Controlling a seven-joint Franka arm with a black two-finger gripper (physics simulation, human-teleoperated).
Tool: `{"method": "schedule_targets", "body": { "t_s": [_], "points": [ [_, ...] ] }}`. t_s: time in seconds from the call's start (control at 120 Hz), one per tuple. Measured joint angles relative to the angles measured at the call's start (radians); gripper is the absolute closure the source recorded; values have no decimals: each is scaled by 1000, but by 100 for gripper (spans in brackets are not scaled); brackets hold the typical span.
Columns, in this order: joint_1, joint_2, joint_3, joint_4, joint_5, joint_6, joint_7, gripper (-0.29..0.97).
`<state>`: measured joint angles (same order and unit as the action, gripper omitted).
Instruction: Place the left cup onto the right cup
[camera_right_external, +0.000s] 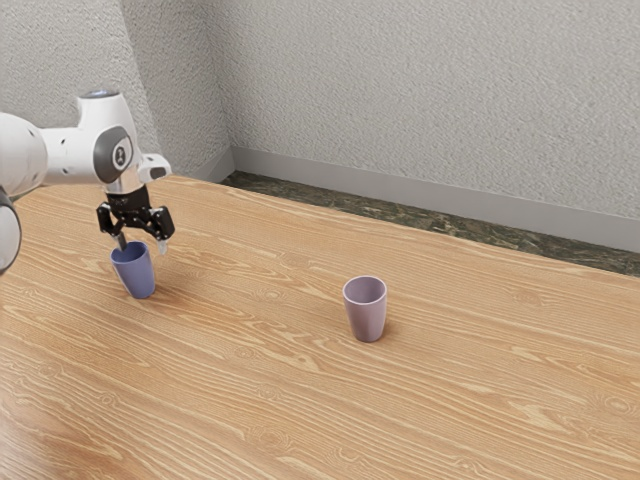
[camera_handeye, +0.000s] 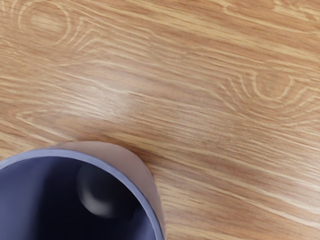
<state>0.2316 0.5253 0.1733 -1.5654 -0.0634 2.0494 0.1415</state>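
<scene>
One blue cup (camera_right_external: 135, 272) just beneath the gripper (camera_right_external: 140, 243), possibly in contact.

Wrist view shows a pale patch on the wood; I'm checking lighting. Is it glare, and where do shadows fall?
Wrist view: likely soft glare on the table; blue cup dark inside. Exterior view: faint shadows toward that view's right of it and the purple cup.

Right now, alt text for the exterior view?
A white robot arm reaches in from the exterior view's left, its open black end effector poised at the rim of an upright blue cup on a wooden table. An upright mauve cup stands apart, toward the exterior view's right.
</scene>
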Motion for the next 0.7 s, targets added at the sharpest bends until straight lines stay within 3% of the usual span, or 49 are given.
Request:
{"method": "schedule_targets", "body": {
  "t_s": [0.7],
  "points": [
    [4, 49, 0, 0, -28, 43, 56, 2]
  ]
}}
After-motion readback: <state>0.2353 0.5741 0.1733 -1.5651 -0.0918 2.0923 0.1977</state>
